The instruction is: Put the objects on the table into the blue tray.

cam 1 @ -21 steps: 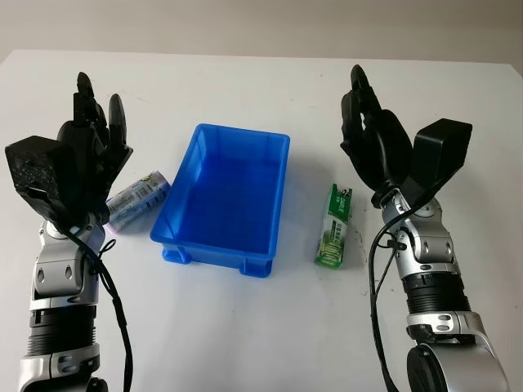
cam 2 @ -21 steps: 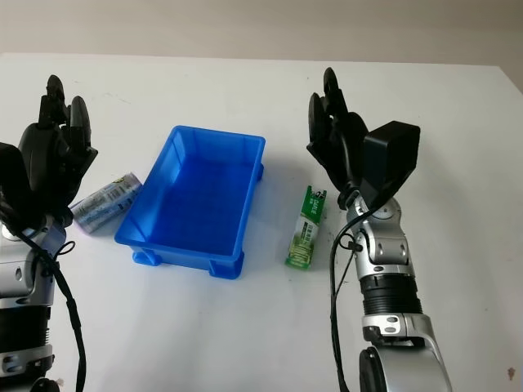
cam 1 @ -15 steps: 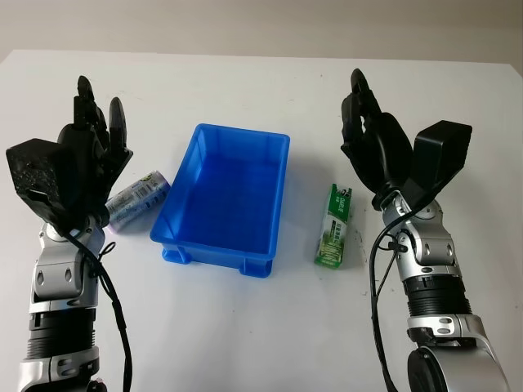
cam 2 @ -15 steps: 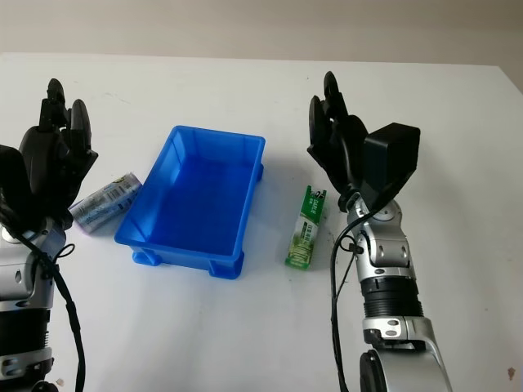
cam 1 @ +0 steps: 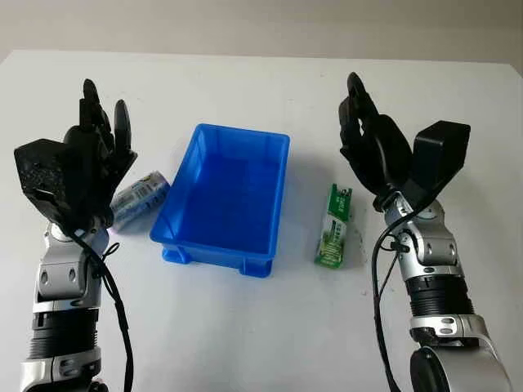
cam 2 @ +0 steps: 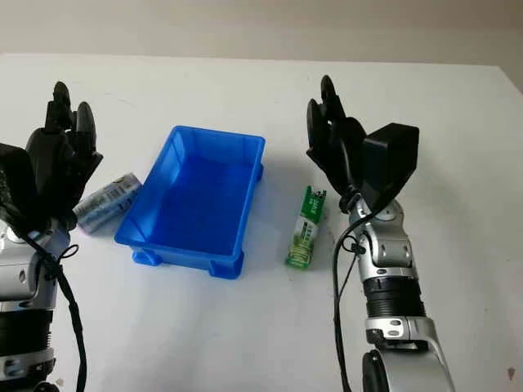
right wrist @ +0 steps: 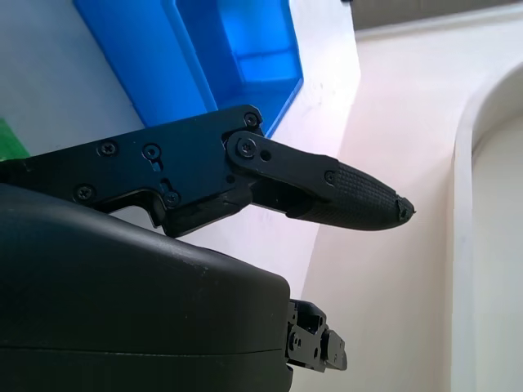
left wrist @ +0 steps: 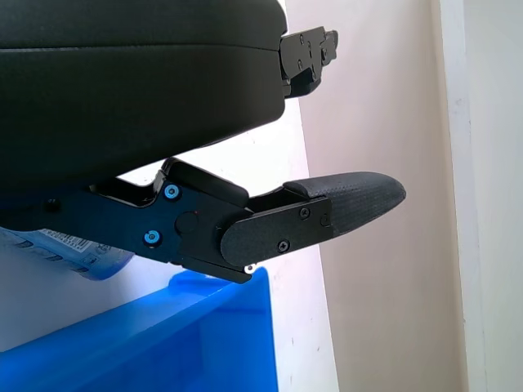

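Two items to move and neither one is in the blue tray [cam 1: 225, 196] yet, so from where I'm sitting the job has basically not started. The tray sits in the middle of the white surface [cam 1: 261, 327] with nothing inside it, just bare blue floor.

On my left side there's a small silvery can [cam 1: 137, 198] lying on its side, just beside the tray's left wall. My left hand [cam 1: 91, 159] is raised right over it, palm side toward the tray, fingers [left wrist: 327, 212] released and pointing up and away, holding nothing. In the left wrist view I can see a bit of the can's label tucked under the hand's shell with the tray rim next to it.

On the right there's a flat green packet [cam 1: 333, 226] lying lengthwise, a little apart from the tray's right wall. My right hand [cam 1: 372, 151] is up in the air just to the outside of it, also released and carrying nothing. It isn't touching the packet as far as I can tell.

So what's left is everything: grab the can, drop it in, grab the packet, drop it in. Both are close to the tray, so the carries should be short. My guess is the can might roll when the fingers come down, and the packet lies so flat it could be fiddly to get under.
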Robot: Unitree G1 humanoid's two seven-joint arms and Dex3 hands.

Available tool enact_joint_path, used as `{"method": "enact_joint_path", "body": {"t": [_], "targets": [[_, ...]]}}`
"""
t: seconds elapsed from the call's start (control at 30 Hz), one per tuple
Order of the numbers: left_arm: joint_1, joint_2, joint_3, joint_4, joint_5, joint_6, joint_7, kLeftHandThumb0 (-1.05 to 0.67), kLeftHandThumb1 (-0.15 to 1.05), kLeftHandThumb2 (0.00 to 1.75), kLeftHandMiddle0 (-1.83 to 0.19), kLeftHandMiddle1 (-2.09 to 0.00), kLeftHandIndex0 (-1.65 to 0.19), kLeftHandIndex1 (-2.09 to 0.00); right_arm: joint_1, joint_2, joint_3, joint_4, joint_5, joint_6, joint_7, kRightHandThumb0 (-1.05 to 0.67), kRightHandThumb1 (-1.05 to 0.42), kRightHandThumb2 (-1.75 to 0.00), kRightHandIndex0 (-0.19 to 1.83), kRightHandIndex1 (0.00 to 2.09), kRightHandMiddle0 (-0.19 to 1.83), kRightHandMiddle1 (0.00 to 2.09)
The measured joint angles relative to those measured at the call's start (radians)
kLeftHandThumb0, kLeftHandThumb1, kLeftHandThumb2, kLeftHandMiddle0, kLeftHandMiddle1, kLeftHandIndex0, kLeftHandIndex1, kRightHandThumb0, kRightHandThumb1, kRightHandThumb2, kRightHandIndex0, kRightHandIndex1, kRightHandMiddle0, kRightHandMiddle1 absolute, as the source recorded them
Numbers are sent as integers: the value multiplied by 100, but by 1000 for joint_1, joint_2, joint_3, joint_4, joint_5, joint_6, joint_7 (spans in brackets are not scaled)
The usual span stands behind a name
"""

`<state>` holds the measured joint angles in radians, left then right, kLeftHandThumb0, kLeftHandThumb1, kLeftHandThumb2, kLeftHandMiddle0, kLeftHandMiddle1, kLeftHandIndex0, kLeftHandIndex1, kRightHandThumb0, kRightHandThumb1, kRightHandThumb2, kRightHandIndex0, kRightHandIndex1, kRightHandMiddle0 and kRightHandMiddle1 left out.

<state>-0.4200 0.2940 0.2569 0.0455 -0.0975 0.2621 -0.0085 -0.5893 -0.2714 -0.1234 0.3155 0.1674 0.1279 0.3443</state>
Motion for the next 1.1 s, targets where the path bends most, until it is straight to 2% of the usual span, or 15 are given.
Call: {"method": "enact_joint_path", "body": {"t": [0.33, 0.5, 0.6, 0.83, 0.93, 1.1], "targets": [[-1, 1, 0, 1, -4, -1, -9, -76, 105, 66, 19, 0, 19, 0, -2, -186, -4, -82, 0, -1, 181, -81, -105, -47, -19, 0, -19, 0], [-9, 1, 0, 25, -4, -6, -10, -78, 105, 67, 19, 0, 19, 0, -2, -235, -2, -84, -7, -7, 227, -82, -105, -45, -19, 0, -19, 0], [-16, 1, -1, 30, -3, -11, -10, -78, 105, 67, 19, 0, 19, 0, -2, -287, 24, -106, -67, -37, 258, -86, -105, -46, -19, 0, -19, 0], [-21, 2, -3, 34, 1, -16, -13, -77, 105, 66, 19, 0, 19, 0, -27, -395, 64, -127, -122, -55, 368, -91, -105, -22, -19, 0, -19, 0], [-21, 2, -3, 41, 0, -16, -15, -76, 105, 67, 19, 0, 19, 0, -49, -428, 79, -146, -141, -31, 403, -90, -101, -10, -19, 0, -19, 0], [-22, 2, -6, 49, 0, -25, -21, -76, 105, 67, 19, 0, 19, 0, -84, -490, 123, -215, -199, 0, 456, -89, -94, -5, -18, 1, -18, 2]]}}
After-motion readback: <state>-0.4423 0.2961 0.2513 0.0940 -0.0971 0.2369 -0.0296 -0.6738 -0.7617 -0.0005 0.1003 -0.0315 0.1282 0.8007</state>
